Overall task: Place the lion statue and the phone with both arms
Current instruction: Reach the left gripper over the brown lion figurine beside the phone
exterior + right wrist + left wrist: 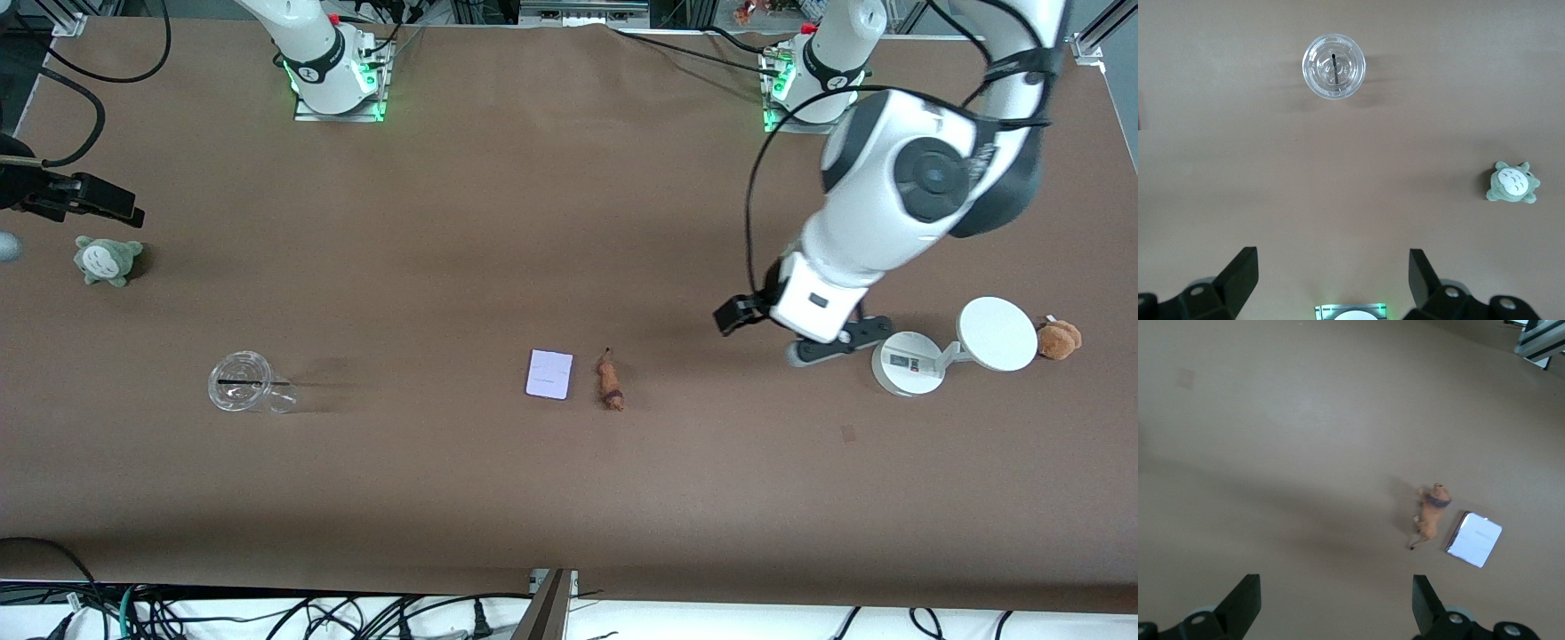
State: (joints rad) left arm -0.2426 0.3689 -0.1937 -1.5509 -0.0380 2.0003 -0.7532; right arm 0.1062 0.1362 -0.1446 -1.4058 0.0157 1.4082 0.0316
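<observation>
The lion statue [610, 382] [1431, 513], a small orange-brown figurine, lies on the brown table near its middle. The phone [549, 373] [1475, 539], a flat pale slab, lies right beside it toward the right arm's end. My left gripper [782, 331] [1336, 583] hangs open and empty over bare table between the lion statue and a white stand. My right gripper [1333, 260] is open and empty, high over the table toward the right arm's end, with its own base showing below it.
A clear plastic cup [242, 382] [1333, 67] with a dark straw stands toward the right arm's end. A grey-green plush [107, 260] [1513, 183] sits farther from the front camera. A white round-disc stand [907, 363] and a brown plush [1058, 340] are at the left arm's end.
</observation>
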